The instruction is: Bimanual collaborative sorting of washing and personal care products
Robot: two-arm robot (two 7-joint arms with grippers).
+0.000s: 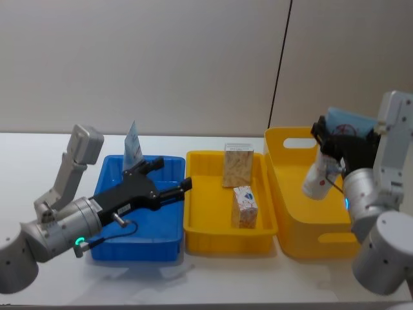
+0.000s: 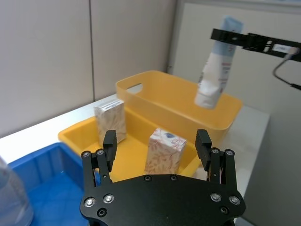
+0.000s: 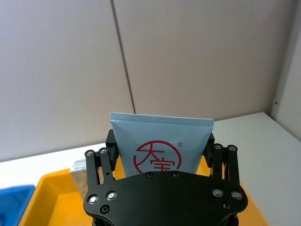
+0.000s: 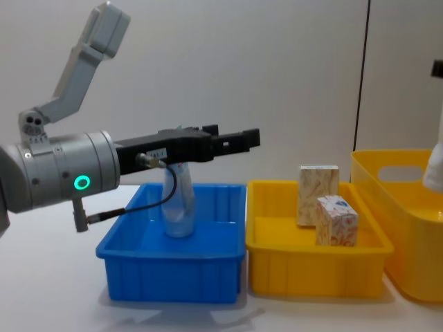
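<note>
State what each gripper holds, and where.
Right gripper clamps the pale-blue tube near its flat crimped end, cap down. Left gripper is open, holding nothing.

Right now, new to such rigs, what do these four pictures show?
This is a two-armed robot at a table. One picture looks down from its head, one across from its chest, one from each wrist. On it stand a blue bin with a pale-blue tube in it, a shallow yellow tray with two patterned cartons, and a deeper yellow bin. The left pincer hangs open over the blue bin's tray-side rim. The right pincer holds a second tube above the deeper bin.
</note>
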